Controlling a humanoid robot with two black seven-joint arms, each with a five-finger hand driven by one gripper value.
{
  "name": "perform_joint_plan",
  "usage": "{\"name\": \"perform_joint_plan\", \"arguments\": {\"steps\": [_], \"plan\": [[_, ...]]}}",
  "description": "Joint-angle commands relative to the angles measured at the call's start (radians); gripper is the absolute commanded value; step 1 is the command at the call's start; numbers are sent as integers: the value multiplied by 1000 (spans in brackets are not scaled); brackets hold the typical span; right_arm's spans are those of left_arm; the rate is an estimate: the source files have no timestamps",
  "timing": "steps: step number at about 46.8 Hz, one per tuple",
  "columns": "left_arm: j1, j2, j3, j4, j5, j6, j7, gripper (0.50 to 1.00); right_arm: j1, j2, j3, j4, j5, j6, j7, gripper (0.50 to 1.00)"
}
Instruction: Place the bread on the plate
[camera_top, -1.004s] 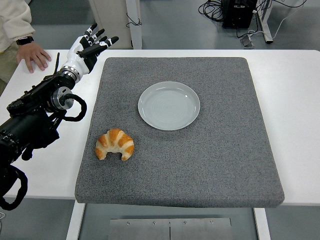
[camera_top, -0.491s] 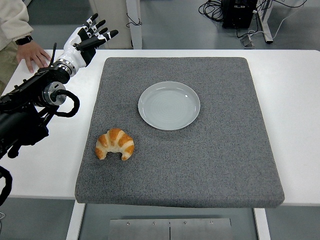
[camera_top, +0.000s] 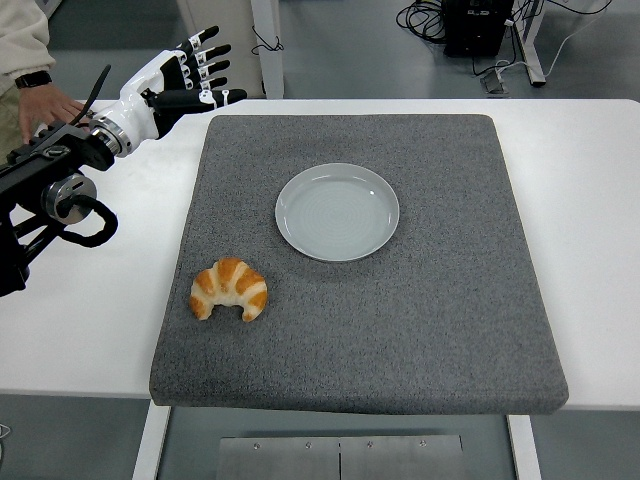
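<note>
A golden croissant (camera_top: 230, 289) lies on the grey mat (camera_top: 420, 320), near its front left corner. A round white plate (camera_top: 338, 211) sits on the mat's middle, a little behind and to the right of the croissant, with nothing on it. My left hand (camera_top: 193, 75) is at the far left, above the table's back left part near the mat's rear corner. Its fingers are spread and point right, holding nothing. It is well away from the croissant. The right arm is out of view.
A person's hand (camera_top: 45, 103) with a watch rests on the table's back left corner, just behind my left forearm (camera_top: 60, 170). White table (camera_top: 590, 170) borders the mat on both sides. Cables and table legs lie on the floor beyond.
My left arm has drawn back toward the left edge and up, and the hand has turned so its fingers point more to the right. The croissant and plate have not moved.
</note>
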Motion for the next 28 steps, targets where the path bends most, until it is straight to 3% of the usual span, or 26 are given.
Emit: {"name": "perform_joint_plan", "arguments": {"steps": [1,5,19,28], "plan": [[0,26,5,-58,28,14,1,972,0,0,0,0,0,0,0,1000],[-3,31,20,-87,84,44,5,974,0,0,0,0,0,0,0,1000],[8,104,75,-342,247,116,10,972,0,0,0,0,0,0,0,1000],[4,189,100,-468,384,119,47,972,0,0,0,0,0,0,0,1000]]}}
